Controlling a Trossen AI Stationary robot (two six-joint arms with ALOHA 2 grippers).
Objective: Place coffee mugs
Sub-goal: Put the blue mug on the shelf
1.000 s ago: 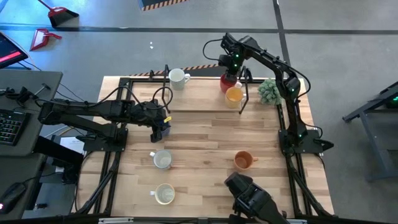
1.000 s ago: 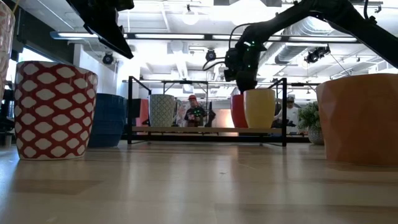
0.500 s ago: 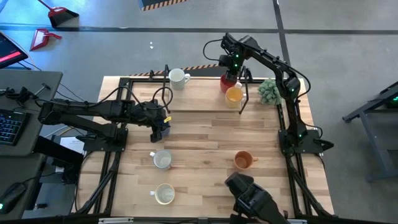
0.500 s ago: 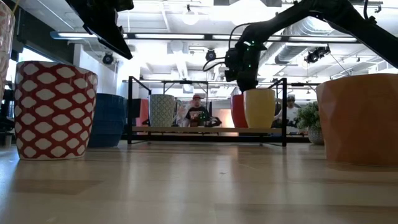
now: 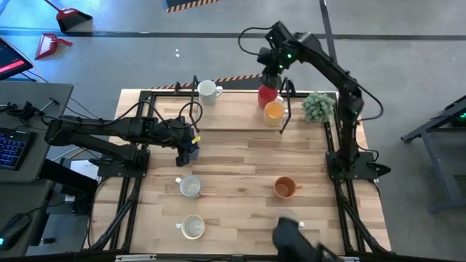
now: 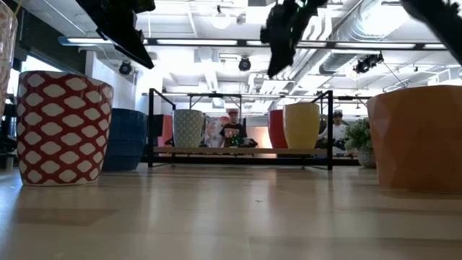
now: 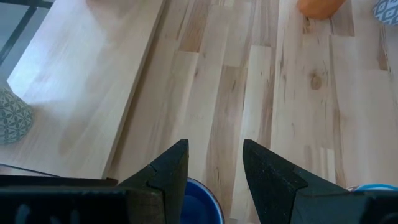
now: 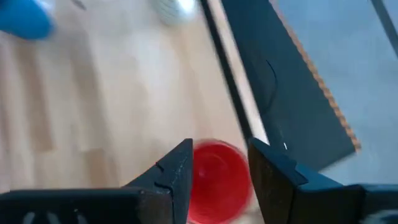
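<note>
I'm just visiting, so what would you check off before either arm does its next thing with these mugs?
1. Right pincer let go of the red mug: ok, fingers open, raised above it.
2. Red mug upright on the raised shelf: ok.
3. Yellow mug standing beside the red one: ok; whether they touch, cannot tell.
4. Left pincer over the blue mug: ok; gripping it, cannot tell.
5. Orange mug still on the table, waiting: ok.

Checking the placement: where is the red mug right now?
In the high view the red mug stands at the table's far edge on the right side, touching the yellow-orange mug, with the right claw above it.
</note>
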